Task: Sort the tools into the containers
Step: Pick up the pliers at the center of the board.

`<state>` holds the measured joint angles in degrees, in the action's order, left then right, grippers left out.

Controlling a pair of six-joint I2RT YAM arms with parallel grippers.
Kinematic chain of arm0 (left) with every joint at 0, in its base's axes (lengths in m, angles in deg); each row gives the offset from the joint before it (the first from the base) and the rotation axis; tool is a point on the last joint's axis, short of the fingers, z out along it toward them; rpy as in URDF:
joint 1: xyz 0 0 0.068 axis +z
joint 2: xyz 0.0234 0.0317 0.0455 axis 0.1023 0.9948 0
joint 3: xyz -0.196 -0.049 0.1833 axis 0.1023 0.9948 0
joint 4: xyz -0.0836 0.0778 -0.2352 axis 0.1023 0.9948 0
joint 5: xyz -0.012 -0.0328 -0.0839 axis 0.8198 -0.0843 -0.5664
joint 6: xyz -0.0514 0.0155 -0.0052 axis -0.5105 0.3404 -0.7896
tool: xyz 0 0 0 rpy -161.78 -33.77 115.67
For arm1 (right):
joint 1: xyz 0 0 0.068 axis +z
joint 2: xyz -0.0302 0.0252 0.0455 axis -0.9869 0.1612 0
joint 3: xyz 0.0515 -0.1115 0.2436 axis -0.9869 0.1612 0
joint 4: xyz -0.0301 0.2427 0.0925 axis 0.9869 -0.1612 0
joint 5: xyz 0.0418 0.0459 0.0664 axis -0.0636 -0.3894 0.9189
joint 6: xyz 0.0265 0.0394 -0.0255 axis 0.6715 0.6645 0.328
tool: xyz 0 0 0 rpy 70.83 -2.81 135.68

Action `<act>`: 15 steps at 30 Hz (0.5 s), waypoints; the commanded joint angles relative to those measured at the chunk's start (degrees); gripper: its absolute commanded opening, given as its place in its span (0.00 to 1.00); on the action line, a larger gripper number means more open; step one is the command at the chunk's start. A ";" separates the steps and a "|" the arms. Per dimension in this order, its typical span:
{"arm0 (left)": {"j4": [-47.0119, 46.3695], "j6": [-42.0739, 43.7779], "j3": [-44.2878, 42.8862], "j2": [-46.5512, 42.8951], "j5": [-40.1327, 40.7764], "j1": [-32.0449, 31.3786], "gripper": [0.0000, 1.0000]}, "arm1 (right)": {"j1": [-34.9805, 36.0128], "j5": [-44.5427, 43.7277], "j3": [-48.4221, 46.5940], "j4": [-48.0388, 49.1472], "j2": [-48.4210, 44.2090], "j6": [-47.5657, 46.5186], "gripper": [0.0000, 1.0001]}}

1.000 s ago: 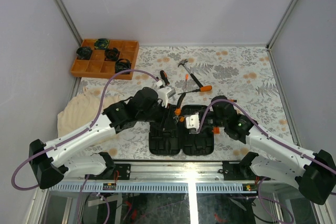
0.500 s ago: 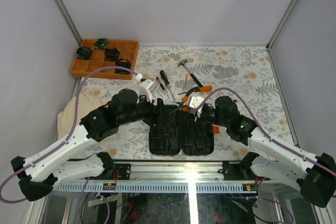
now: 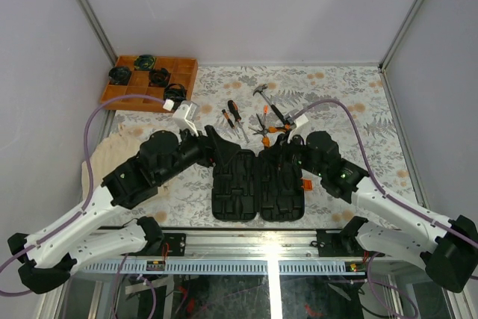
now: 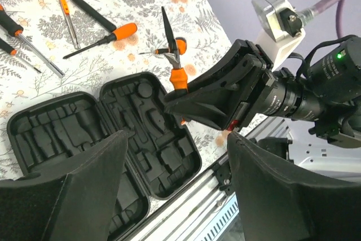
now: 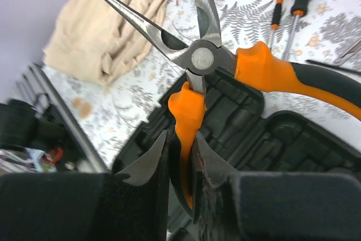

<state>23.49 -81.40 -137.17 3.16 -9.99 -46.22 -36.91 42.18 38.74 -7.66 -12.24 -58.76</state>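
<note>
The right gripper (image 5: 183,156) pinches one orange handle of the splayed pliers (image 5: 203,57) above the far edge of the open black case (image 3: 258,184), nose pointing away from it. The left gripper (image 4: 177,190), wide and empty, seemingly hovers over its left half.

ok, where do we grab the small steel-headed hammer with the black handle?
Grip the small steel-headed hammer at mid-handle, coming straight down from above, jaws set across the shaft. It lies flat and diagonal, and the handle is its straight, slim stretch; the head end is wider and probably harder to close on.
</note>
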 commanded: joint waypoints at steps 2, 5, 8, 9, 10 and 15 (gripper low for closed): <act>-8.89 -2.42 0.86 1.56 2.59 0.00 0.71 | 0.21 1.58 -4.05 6.93 0.93 17.76 0.00; -10.21 -2.65 0.06 3.55 1.93 -0.02 0.72 | 0.95 0.45 -0.86 14.12 -0.03 24.91 0.00; -11.76 -2.67 -0.64 5.06 2.38 -0.03 0.73 | 2.14 -2.28 -0.30 15.36 -0.31 29.19 0.00; -12.66 -2.56 -0.55 5.32 2.53 -0.07 0.73 | 2.68 -2.80 -0.19 15.78 -0.45 30.08 0.00; -13.73 -2.24 -0.28 5.60 2.68 -0.02 0.74 | 3.24 -3.48 -0.14 15.99 -0.54 30.82 0.00; -17.42 -1.66 0.92 7.14 4.76 -0.02 0.75 | 6.42 -6.44 -1.49 14.90 -0.36 32.57 0.00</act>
<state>13.94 -83.47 -136.80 9.67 -8.24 -46.22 -32.98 39.44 39.26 1.15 -10.98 -30.33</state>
